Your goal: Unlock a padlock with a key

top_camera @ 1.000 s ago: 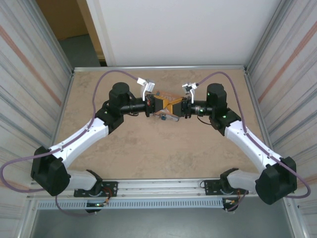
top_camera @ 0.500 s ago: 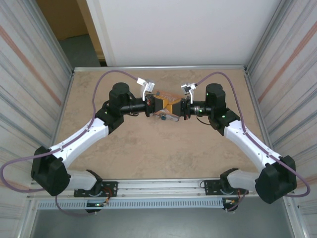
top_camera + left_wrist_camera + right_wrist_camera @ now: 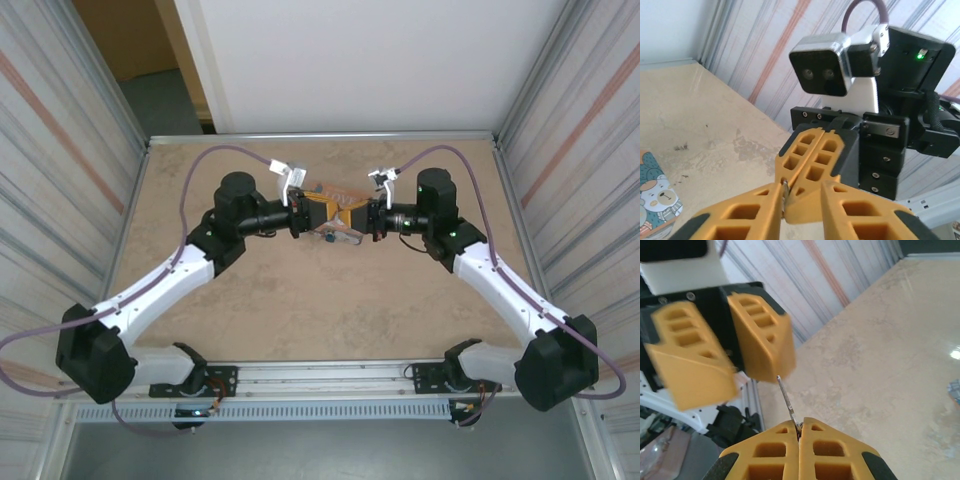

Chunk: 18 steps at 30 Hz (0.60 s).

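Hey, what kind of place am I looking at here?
Probably a robotics lab test cell: a left arm and a right arm bolted to a metal rail at the edge of a tan table, boxed in by ribbed panel walls.

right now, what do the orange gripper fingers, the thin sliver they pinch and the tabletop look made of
Fingers of the right gripper: matte orange-yellow plastic, moulded or printed, judging by the hollow ribbed pockets.
Thin sliver pinched between them: probably metal, silvery with a glint; possibly the key.
Tabletop: smooth beige mottled sheet with glare, laminate or stone, unclear.
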{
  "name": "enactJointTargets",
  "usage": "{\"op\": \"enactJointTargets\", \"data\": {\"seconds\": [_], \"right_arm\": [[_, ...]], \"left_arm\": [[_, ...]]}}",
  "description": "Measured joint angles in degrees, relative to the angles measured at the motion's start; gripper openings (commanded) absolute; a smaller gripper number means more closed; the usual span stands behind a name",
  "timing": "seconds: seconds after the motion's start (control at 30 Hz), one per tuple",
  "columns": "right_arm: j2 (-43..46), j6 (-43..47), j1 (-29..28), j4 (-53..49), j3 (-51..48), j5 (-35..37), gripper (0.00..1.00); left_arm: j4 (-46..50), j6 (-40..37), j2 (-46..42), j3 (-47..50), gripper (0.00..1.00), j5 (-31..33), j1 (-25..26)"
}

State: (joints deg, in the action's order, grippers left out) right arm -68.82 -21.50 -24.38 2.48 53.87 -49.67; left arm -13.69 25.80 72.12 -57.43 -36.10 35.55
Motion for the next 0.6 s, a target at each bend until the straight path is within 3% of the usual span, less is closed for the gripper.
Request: {"op": "enactJointTargets", "data": {"seconds": [0.33, 0.6], "right_arm": [[-1.70, 12.74, 1.29, -16.98, 4.37, 4.59, 0.00], [-10.34, 20.26, 2.34, -27.54, 9.62, 9.07, 0.00]], "left_arm": [[3.98, -1.92, -7.72, 4.70, 0.49, 8.28, -1.84], [10.56, -4.92, -12.44, 13.16, 0.61, 18.18, -1.84]]}}
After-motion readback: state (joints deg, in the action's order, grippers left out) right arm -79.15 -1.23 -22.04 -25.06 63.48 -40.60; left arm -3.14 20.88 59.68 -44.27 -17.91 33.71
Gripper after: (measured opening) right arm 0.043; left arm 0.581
